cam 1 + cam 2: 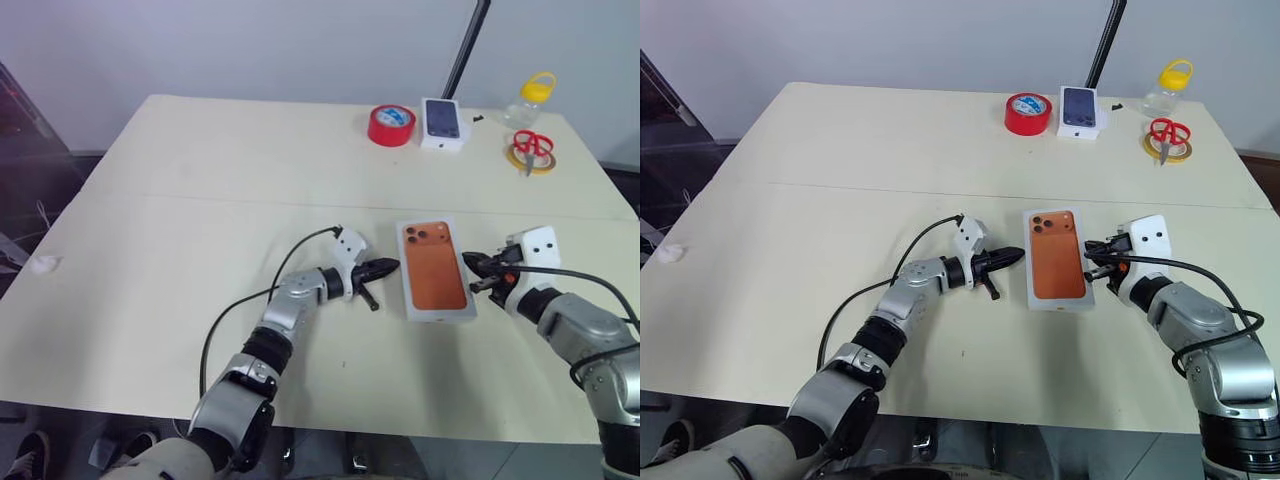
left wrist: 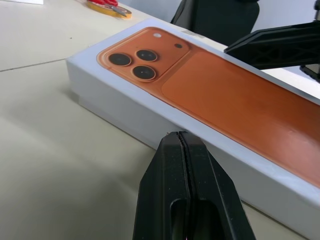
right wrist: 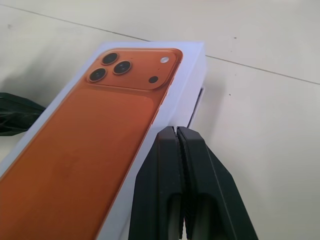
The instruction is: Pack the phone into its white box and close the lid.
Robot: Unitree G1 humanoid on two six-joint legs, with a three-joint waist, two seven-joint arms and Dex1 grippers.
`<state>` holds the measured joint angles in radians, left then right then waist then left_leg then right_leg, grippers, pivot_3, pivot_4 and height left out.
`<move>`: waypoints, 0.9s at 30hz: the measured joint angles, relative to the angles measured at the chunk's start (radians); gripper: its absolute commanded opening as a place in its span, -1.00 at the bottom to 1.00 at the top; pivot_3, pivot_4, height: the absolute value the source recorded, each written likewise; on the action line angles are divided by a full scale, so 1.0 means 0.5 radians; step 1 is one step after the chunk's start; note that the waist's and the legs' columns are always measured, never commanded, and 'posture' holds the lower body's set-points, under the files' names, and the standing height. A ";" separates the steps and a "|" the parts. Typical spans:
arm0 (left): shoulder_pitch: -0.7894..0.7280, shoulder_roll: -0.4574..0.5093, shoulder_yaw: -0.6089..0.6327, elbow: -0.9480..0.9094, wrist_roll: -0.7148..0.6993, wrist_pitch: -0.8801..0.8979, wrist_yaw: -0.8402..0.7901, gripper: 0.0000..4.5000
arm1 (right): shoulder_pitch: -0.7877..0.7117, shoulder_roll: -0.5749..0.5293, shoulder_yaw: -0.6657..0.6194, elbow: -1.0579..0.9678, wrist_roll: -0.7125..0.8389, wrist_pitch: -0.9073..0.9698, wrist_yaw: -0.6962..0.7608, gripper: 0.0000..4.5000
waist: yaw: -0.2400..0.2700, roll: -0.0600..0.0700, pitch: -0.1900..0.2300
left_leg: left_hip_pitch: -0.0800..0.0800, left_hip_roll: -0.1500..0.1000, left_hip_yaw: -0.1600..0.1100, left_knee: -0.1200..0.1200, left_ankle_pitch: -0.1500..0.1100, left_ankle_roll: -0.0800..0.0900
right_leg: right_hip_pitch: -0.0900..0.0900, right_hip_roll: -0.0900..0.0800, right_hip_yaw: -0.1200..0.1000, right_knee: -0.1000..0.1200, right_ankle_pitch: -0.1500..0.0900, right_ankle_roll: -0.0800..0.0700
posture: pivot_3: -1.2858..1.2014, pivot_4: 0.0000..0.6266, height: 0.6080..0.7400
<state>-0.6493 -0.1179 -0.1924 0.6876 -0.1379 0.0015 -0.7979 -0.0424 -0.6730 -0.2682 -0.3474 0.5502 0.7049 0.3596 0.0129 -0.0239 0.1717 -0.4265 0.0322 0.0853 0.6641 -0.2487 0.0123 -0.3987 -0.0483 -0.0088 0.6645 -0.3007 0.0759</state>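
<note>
A white box (image 1: 436,271) lies flat near the front middle of the pale worktop (image 1: 200,180), its long sides running away from the robot. Its whole top face shows an orange-copper phone back with a cluster of three camera lenses at the far left corner; whether this is the phone itself lying in the tray or a picture printed on a closed lid cannot be told, though the wrist views show the orange face flush with a white border and a seam low along the box's side wall. The left end effector (image 1: 388,266) is on the box's left side, pointing level toward it, its two black fingers pressed together with nothing between them and the tip just beside the left wall. The right end effector (image 1: 470,263) is on the opposite side, its fingers likewise pressed together and empty, the tip close against the box's right edge; contact cannot be confirmed on either side. Well apart, along the far edge of the worktop, sit a red tape roll (image 1: 391,125), a small white box with a dark phone picture (image 1: 443,123), a clear bottle with a yellow cap (image 1: 530,98) and red-handled scissors (image 1: 531,147) resting on a yellow tape ring.
</note>
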 measured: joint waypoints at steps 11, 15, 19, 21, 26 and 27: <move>-0.030 -0.021 0.000 0.041 0.052 -0.058 0.005 -1.00 | 0.002 0.054 0.029 0.061 -0.138 0.021 0.005 -0.96 | -0.001 0.000 0.000 | -0.001 0.000 0.000 0.000 0.000 0.000 | -0.001 0.000 0.000 0.000 0.000 0.000 | 0.03 -0.52 1.00; -0.030 -0.001 0.003 0.041 0.058 -0.060 0.001 -1.00 | 0.002 0.052 0.050 0.061 -0.164 0.018 0.029 -0.96 | -0.003 0.000 0.000 | 0.000 0.000 0.000 0.000 0.000 0.000 | -0.001 0.000 0.000 0.000 0.000 0.000 | 0.03 -0.52 1.00; -0.056 0.005 0.042 0.012 0.038 -0.031 0.003 -1.00 | -0.034 0.047 0.031 0.071 -0.183 0.005 0.100 -0.96 | -0.009 0.001 0.001 | -0.001 0.000 0.000 0.000 0.000 0.000 | -0.002 0.000 0.000 0.000 0.000 0.000 | 0.03 -0.52 1.00; -0.129 -0.008 0.054 -0.029 0.020 -0.007 0.009 -1.00 | -0.109 0.047 -0.030 0.075 -0.117 -0.007 0.167 -0.96 | -0.006 0.001 0.001 | -0.001 0.000 0.000 0.001 0.000 0.000 | -0.002 0.001 0.000 0.001 0.000 0.000 | 0.03 -0.52 1.00; -0.338 -0.085 0.088 -0.012 -0.018 0.007 0.052 -1.00 | -0.119 0.047 -0.084 0.049 0.011 -0.011 0.334 -0.96 | 0.001 0.001 0.001 | -0.001 -0.001 0.000 0.001 -0.001 0.002 | 0.000 0.001 0.000 -0.001 0.001 0.001 | 0.03 -0.52 1.00; -0.369 -0.088 0.080 0.044 -0.007 -0.004 0.064 -1.00 | -0.099 0.047 -0.083 0.047 0.015 -0.009 0.353 -0.96 | 0.000 0.001 0.001 | -0.001 -0.001 0.000 0.000 -0.002 0.003 | 0.000 0.001 0.000 -0.002 0.001 0.002 | 0.03 -0.52 1.00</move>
<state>-0.8339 -0.1621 -0.1521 0.7098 -0.1414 -0.0005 -0.7656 -0.0919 -0.6497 -0.3096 -0.3239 0.5579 0.7003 0.5362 0.0127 -0.0234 0.1720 -0.4272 0.0317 0.0855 0.6643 -0.2497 0.0139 -0.3985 -0.0477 -0.0089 0.6636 -0.3003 0.0767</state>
